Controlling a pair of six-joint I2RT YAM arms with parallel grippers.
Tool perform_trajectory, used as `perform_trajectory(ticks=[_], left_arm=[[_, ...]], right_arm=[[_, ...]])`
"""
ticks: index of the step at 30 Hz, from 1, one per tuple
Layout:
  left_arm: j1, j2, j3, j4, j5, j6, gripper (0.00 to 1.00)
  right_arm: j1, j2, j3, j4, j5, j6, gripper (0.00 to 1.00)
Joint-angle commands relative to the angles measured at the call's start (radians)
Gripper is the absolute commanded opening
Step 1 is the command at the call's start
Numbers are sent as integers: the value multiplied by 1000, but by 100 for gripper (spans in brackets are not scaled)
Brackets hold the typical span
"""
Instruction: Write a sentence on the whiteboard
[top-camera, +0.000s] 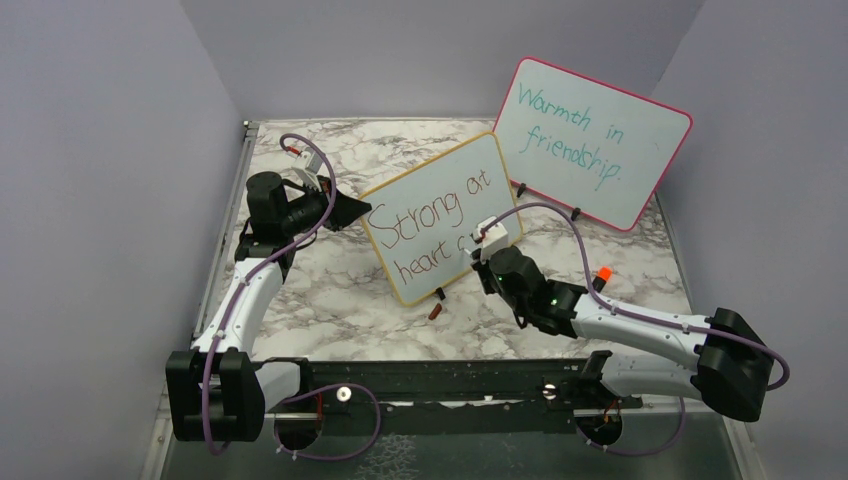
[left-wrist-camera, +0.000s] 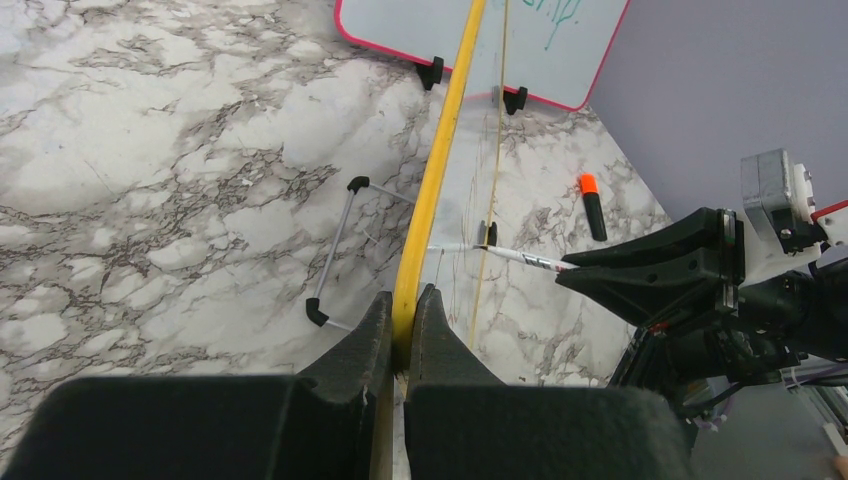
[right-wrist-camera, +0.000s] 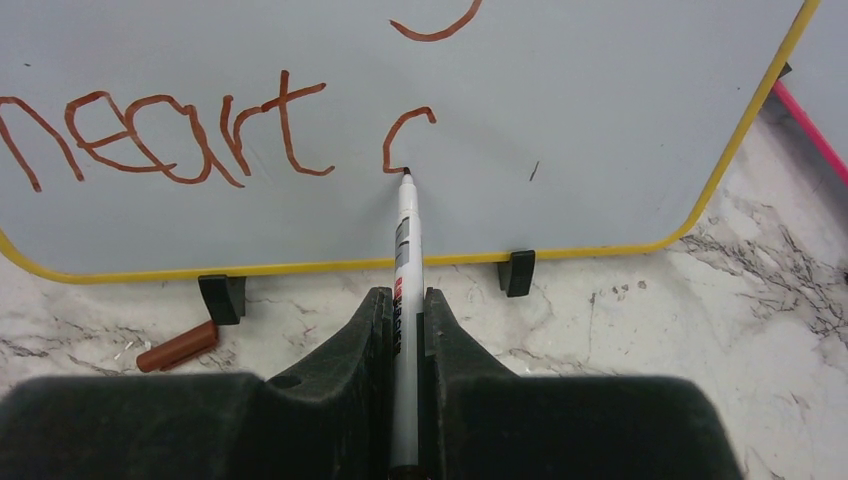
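A pink board (top-camera: 600, 150) with teal words stands at the back of the marble table (top-camera: 330, 290). It is just behind the far corner of the whiteboard (top-camera: 440, 215). The whiteboard has a yellow edge. It stands up on small black feet (right-wrist-camera: 222, 297) in the middle of the table, leaning back a little. A thin wire leg (left-wrist-camera: 335, 250) sits on the table behind it. A brown cap (right-wrist-camera: 178, 347) lies on the table right in front of the whiteboard, next to one foot. An orange pen (left-wrist-camera: 592, 205) lies farther off to the right, near the pink board. From above, the right arm hides part of the bottom edge of the whiteboard. The left claw (left-wrist-camera: 405, 320) is squeezed tight on the yellow edge at the whiteboard's left side, with one finger on each side of it. The right claw (right-wrist-camera: 405, 330) is closed on a white marker (right-wrist-camera: 405, 230), which sticks out straight between its fingers. The marker tip touches the whiteboard at the bottom of a small curved line. The sentence (top-camera: 420, 225) is in red-brown and reads "Strong at heart". The small curved line comes just after the last word.
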Motion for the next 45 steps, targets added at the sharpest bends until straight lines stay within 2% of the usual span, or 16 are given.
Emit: perform_trajectory(ticks=[1, 24, 45], left_arm=[[6, 27, -12, -92, -119, 100, 0], [6, 31, -10, -92, -117, 100, 0], [6, 32, -8, -95, -119, 100, 0]], right_arm=[[-3, -7, -7, 34, 65, 2, 1], [-25, 26, 23, 145, 69, -46, 1], [-26, -12, 7, -21, -17, 25, 1]])
